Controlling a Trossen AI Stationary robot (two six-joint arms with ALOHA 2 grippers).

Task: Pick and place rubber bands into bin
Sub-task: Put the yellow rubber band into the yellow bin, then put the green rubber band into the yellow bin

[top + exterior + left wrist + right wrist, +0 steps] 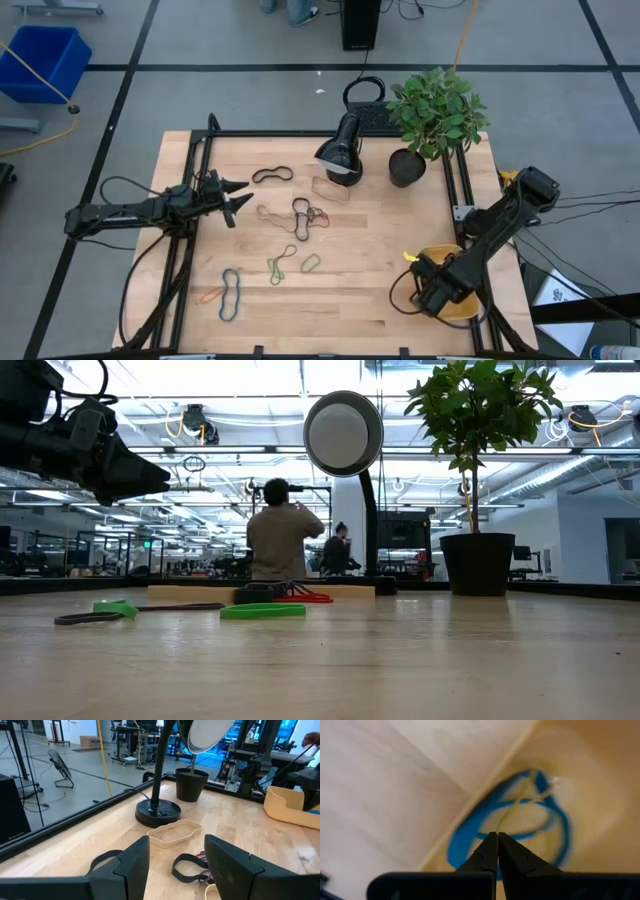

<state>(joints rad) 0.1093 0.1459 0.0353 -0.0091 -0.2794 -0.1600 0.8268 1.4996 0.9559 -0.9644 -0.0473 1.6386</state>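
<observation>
Wooden table [370,300] in a large workshop, a person [280,532] standing far behind it; lamp [340,150] and potted plant [435,115] at the far edge. Rubber bands [300,215] lie scattered across the table's middle and near left. Left gripper [238,197] hovers at the left, fingers apart, holding nothing; right gripper [497,842] is pinched shut over the bin [450,305] at the near right, where a blue band [470,832] lies.

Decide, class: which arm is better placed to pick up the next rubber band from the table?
Left. The left gripper hovers open beside the rubber bands, while the right gripper is shut over the bin.
</observation>
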